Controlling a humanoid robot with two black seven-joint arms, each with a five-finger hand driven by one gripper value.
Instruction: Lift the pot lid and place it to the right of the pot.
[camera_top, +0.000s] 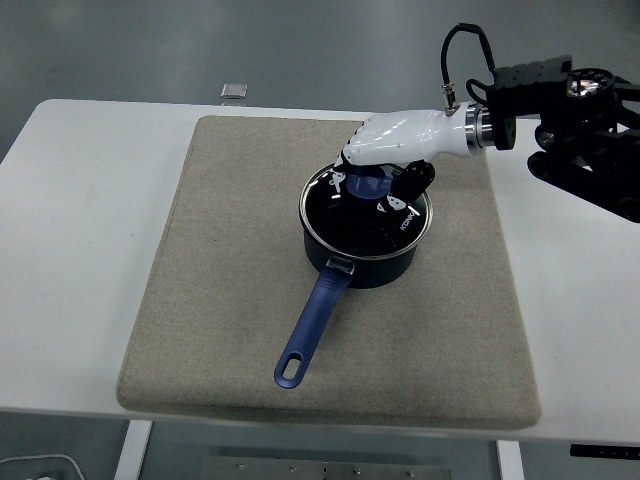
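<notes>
I see the pot lid (365, 210) seated on the dark pot (366, 250), which sits on the beige mat (220, 300) covering the white surface (80, 200). My right hand (385, 150) has its fingers (350, 165) curled around the lid's blue knob (368, 185). The pot's blue handle (310, 330) points toward the near edge, angled left.
</notes>
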